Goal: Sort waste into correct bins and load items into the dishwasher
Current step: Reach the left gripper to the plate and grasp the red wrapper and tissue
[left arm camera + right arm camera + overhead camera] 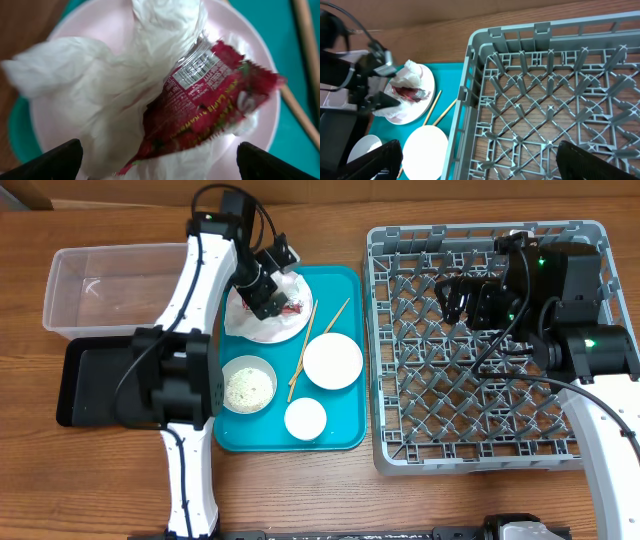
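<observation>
Over the far left corner of the teal tray (345,420), your left claw (159,161) hangs spread wide and grips nothing, just above the round pink-white plate (235,35). On that plate lie the soft, crumpled white napkin (100,90) and the glossy, creased red wrapper (200,115), which touches the napkin. Right of the tray, your right claw (479,160) is spread just as wide and empty above the grey plastic rack (480,430) with its grid of upright pegs. Thin wooden chopsticks (303,350) lie on the tray beside a smooth white bowl (332,360).
</observation>
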Tool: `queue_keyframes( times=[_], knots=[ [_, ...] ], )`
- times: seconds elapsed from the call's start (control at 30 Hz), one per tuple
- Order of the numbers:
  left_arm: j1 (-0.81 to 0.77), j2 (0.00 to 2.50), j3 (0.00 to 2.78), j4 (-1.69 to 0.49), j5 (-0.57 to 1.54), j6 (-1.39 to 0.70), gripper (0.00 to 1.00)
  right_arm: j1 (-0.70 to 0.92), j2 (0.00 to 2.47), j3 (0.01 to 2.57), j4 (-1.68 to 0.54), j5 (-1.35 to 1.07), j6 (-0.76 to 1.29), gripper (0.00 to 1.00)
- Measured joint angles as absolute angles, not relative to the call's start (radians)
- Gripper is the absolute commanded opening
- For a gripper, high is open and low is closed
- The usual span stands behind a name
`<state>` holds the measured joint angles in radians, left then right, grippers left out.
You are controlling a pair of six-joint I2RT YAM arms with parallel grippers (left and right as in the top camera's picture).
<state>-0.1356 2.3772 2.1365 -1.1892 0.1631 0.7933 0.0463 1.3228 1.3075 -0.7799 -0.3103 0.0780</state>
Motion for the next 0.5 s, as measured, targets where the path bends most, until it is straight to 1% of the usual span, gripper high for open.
queue_keyframes(
  times=[0.13, 0.17, 0.2, 0.23, 0.27, 0.3, 0.37, 0.4, 0.43, 0.5],
  knots=[
    [-0.139, 2.432, 2.136, -1.195, 0.156, 0.797, 0.96, 0.046, 1.323, 1.308, -0.78, -0.31, 0.078, 1.0],
    [-0.141, 2.445, 2.136, -1.2, 0.155, 0.797, 0.94, 0.046, 1.323, 1.308, -0.78, -0.31, 0.078, 1.0],
    [-0.143, 2.455, 2.136, -1.201, 0.152, 0.797, 0.88, 0.046, 1.323, 1.308, -0.78, -0.31, 0.078, 1.0],
    [-0.145, 2.463, 2.138, -1.198, 0.145, 0.798, 0.81, 0.046, 1.323, 1.308, -0.78, -0.31, 0.078, 1.0],
    [-0.146, 2.465, 2.143, -1.199, 0.141, 0.801, 0.72, 0.046, 1.323, 1.308, -0.779, -0.309, 0.078, 1.0],
    [-0.146, 2.465, 2.148, -1.2, 0.141, 0.807, 0.59, 0.046, 1.323, 1.308, -0.779, -0.308, 0.078, 1.0],
    [-0.149, 2.47, 2.149, -1.199, 0.141, 0.81, 0.24, 0.046, 1.323, 1.308, -0.779, -0.299, 0.078, 1.0],
    [-0.149, 2.472, 2.149, -1.196, 0.14, 0.809, 0.09, 0.046, 1.323, 1.308, -0.78, -0.295, 0.078, 1.0],
    [-0.149, 2.473, 2.151, -1.193, 0.141, 0.807, 0.04, 0.046, 1.323, 1.308, -0.779, -0.288, 0.078, 1.0],
    [-0.149, 2.473, 2.152, -1.196, 0.141, 0.8, 0.04, 0.046, 1.323, 1.308, -0.779, -0.281, 0.078, 1.0]
  ],
)
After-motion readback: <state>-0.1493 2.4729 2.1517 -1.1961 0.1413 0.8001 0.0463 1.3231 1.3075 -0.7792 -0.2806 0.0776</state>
